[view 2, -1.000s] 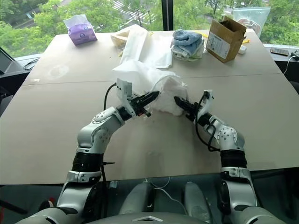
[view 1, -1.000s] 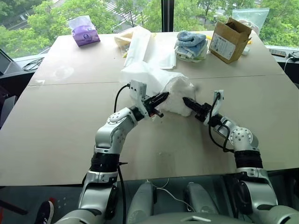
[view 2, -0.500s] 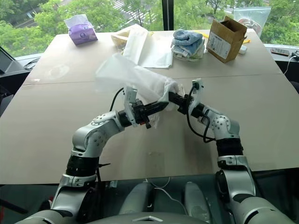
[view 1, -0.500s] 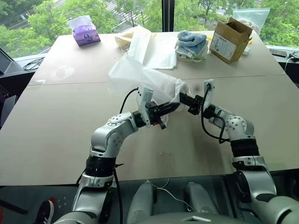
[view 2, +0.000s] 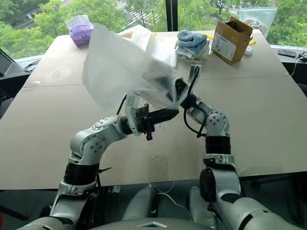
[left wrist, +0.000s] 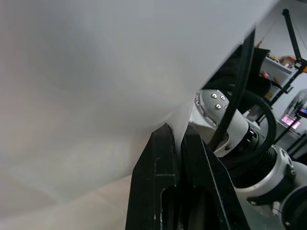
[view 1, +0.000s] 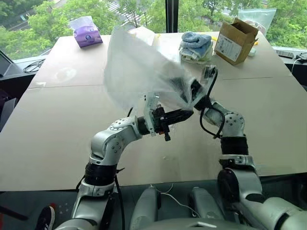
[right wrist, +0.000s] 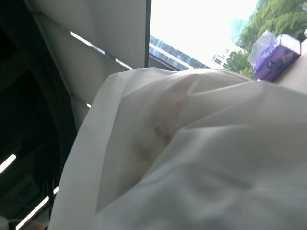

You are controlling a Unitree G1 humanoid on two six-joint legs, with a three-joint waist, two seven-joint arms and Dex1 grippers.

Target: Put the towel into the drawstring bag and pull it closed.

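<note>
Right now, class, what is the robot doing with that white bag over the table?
Both grippers hold the drawstring bag up off the table. The left gripper is shut on its lower edge, and the right gripper is shut on the mouth end, seen through the thin fabric. The bag billows up and to the left. Whether the towel is inside cannot be told. A purple tissue pack, stacked towels and a cardboard box sit at the far edge.

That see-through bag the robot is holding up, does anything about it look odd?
Yes. The bag billows up off the table, flung between both hands, left hand and right hand. I cannot tell whether a towel is inside.
</note>
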